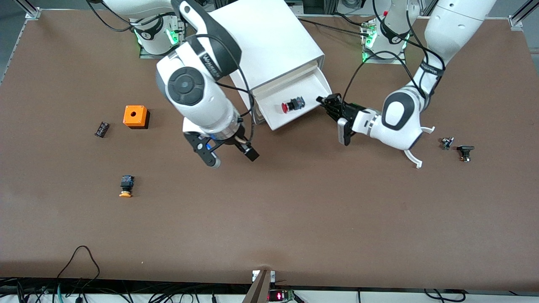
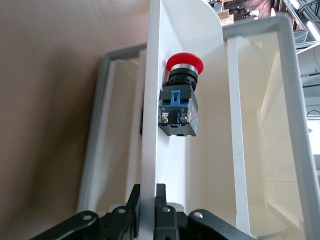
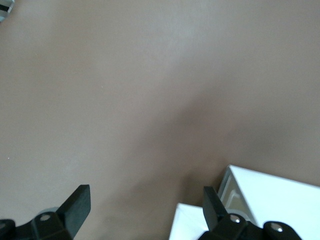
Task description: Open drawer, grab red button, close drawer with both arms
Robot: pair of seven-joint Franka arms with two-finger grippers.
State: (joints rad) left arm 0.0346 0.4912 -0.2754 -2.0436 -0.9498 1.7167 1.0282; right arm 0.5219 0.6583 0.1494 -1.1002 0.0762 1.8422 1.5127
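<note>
The white cabinet [image 1: 269, 38] stands between the arm bases with its drawer [image 1: 303, 112] pulled open. The button [image 1: 292, 105], with a red cap on a black body, lies on its side inside the drawer. It also shows in the left wrist view [image 2: 180, 95], close to the gripped wall. My left gripper [image 1: 326, 101] is shut on the drawer's thin white front wall [image 2: 150, 125] at the corner toward the left arm's end; in its wrist view [image 2: 147, 200] the fingers clamp that wall. My right gripper [image 1: 230, 156] is open and empty over the bare table, beside the drawer's corner [image 3: 270, 200].
An orange box with a hole [image 1: 135, 116], a small black part [image 1: 101, 129] and a yellow-capped button [image 1: 126, 185] lie toward the right arm's end. Two small parts [image 1: 446, 143] [image 1: 465, 152] lie toward the left arm's end. Cables hang at the table's near edge.
</note>
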